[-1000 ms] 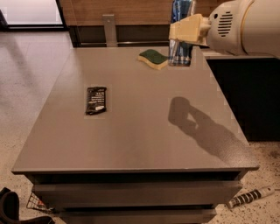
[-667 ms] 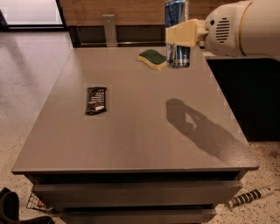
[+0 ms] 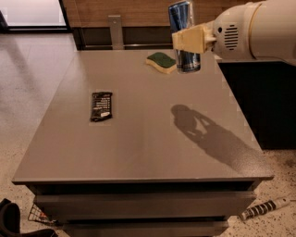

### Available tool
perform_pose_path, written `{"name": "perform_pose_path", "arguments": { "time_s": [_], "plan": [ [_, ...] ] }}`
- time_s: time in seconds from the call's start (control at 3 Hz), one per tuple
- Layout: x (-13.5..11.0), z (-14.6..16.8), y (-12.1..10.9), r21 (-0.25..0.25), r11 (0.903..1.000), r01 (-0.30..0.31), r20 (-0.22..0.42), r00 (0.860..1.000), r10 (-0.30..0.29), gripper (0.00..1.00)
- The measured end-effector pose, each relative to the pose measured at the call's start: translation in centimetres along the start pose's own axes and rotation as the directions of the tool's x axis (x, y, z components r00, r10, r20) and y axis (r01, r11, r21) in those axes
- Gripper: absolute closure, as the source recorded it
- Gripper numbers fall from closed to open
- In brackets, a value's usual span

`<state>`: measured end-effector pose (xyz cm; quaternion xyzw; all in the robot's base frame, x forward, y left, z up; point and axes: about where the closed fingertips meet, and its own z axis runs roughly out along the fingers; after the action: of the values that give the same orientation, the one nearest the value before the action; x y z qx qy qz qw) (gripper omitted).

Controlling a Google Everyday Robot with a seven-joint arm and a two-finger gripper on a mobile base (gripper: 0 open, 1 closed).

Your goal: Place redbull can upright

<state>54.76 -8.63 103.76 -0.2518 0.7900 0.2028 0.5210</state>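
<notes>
The tool (image 3: pixel 190 40) grips the redbull can (image 3: pixel 180 17) upright, in the air over the worktop (image 3: pixel 138 148) near a green sponge (image 3: pixel 161 61). The placing step appears under way. The next move calls for a straight descent, base flat, before letting go.

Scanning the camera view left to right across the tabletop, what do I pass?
In order: black snack-bar wrapper → green sponge → redbull can, clamped in the gripper above the table at its far right.

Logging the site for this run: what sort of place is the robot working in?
Probably an office break area or cafe: a grey table, speckled hard floor, wood-panelled wall. The gripper holds the redbull can above the table's far right.
</notes>
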Motion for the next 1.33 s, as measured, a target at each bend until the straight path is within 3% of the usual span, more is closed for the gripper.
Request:
{"name": "perform_pose_path", "arguments": {
  "time_s": [0.67,1.33],
  "plan": [
    [-0.1,2.0,0.9,-0.077,0.9948,0.066,0.074,0.995,-0.061,1.0],
    [2.7,3.2,1.8,-0.217,0.9755,0.04,0.201,0.98,0.004,1.0]
  ]
}}
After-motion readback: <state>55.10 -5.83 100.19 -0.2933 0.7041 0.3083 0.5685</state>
